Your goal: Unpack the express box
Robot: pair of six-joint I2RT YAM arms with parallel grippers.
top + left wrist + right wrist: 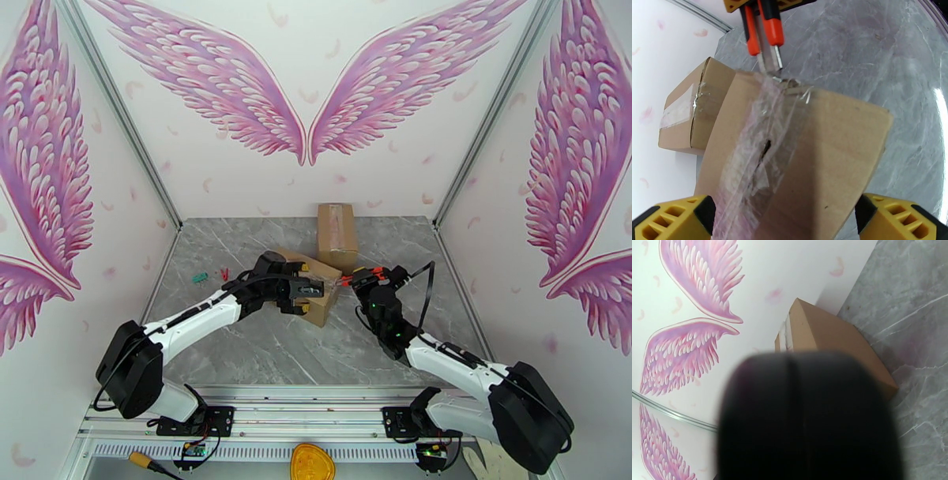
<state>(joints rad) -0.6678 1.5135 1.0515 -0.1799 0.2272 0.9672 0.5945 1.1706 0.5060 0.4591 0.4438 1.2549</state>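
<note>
Tape-cutting is looking like the step in hand: the right gripper [365,278] is clamping the orange knife [768,27], its blade touching the tape seam [758,138] at the far edge of the express box [829,150]. The left gripper [306,294], spread wide, is straddling that box on the worktop [869,59]. The next move is probably calling for a shallow, steady draw along the seam.

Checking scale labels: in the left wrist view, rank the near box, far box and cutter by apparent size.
1. near box, though closeness to the camera inflates it
2. far box
3. cutter, cut off by the top edge

Left hand [785,221] spread wide (right hand [361,278] clamped).
</note>
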